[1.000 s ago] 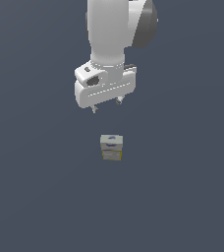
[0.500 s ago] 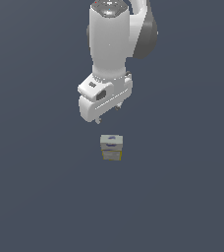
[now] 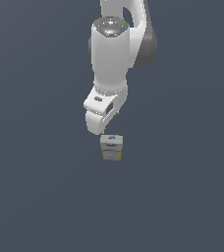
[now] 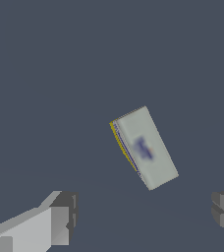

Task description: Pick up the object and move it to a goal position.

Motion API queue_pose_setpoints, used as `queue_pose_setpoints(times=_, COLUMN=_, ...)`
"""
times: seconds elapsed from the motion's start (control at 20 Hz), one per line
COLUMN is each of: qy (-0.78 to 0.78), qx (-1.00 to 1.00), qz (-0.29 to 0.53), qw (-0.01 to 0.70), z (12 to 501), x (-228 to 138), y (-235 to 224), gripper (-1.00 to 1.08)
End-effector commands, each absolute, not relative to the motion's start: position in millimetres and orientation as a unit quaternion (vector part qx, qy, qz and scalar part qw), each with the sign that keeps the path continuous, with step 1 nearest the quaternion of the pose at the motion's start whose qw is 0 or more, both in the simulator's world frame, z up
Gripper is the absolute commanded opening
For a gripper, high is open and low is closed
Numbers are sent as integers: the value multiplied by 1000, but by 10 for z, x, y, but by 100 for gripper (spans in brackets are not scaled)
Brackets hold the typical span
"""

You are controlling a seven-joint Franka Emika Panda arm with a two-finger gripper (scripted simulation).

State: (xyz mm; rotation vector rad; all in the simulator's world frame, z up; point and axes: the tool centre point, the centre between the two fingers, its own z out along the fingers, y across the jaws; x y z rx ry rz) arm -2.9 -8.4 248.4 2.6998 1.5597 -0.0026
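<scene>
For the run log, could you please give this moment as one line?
phase: approach | pincer: open, above box, not touching | box: resting on floor, ungrasped

The exterior view looks down from afar, the wrist view closely; both share the box (image 3: 111, 147) (image 4: 143, 147).

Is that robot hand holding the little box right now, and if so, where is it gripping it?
Nothing is held. The end effector is open, its fingers spread wide, and the box lies apart from them on the surface.
</scene>
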Motion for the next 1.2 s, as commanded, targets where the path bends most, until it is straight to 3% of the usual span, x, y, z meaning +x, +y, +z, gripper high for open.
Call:
queue_pose_setpoints(times=0.0, qy=529, qx=849, qz=-1, qw=10, z=2420, x=9, y=-73, gripper=100)
queue_pose_setpoints(times=1.15, qy=685, qx=729, qz=0, qw=0, z=2023, x=212, y=-4, gripper=100)
